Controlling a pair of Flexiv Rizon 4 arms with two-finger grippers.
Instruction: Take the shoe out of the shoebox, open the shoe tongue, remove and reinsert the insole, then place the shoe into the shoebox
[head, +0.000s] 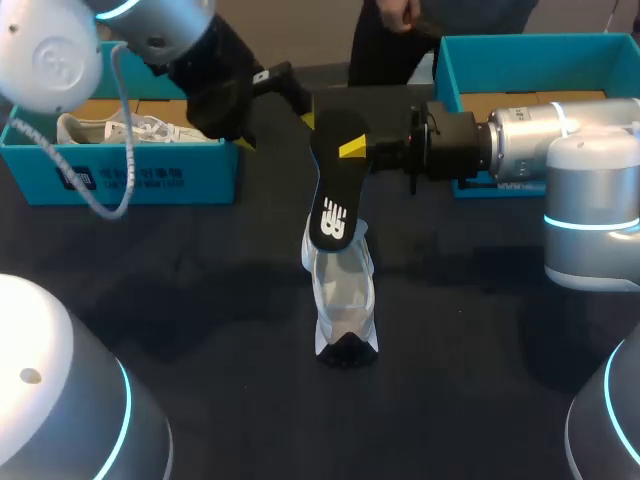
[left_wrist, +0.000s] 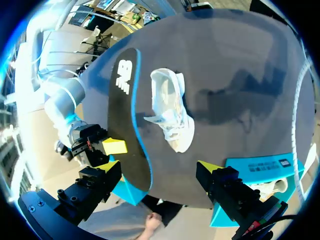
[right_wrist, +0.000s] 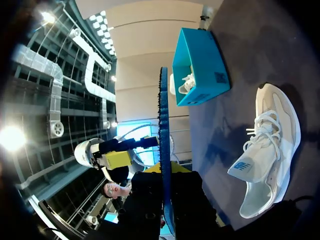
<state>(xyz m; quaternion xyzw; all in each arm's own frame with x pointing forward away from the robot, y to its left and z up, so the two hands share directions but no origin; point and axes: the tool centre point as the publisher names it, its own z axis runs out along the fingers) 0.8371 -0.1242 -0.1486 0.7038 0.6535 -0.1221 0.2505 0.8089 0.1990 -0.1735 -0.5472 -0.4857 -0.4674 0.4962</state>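
Shoebox (head: 120, 178) holding white shoe (head: 105, 128), right gripper (head: 352, 148) clamped on insole (head: 327, 175), left gripper (left_wrist: 159, 168) spread apart

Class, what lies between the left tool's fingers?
Nothing; the black insole, held by the right tool, sits beyond the left tool's open fingers; the left wrist view shows it.

Left gripper (left_wrist: 159, 169) wide, right gripper (head: 352, 150) clamped.

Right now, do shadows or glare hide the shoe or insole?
Head view: the white shoe stands out on the dark table. Left wrist view: soft shadows fall on the table beside the shoe, not on it. Right wrist view: ceiling glare sits clear of the insole.
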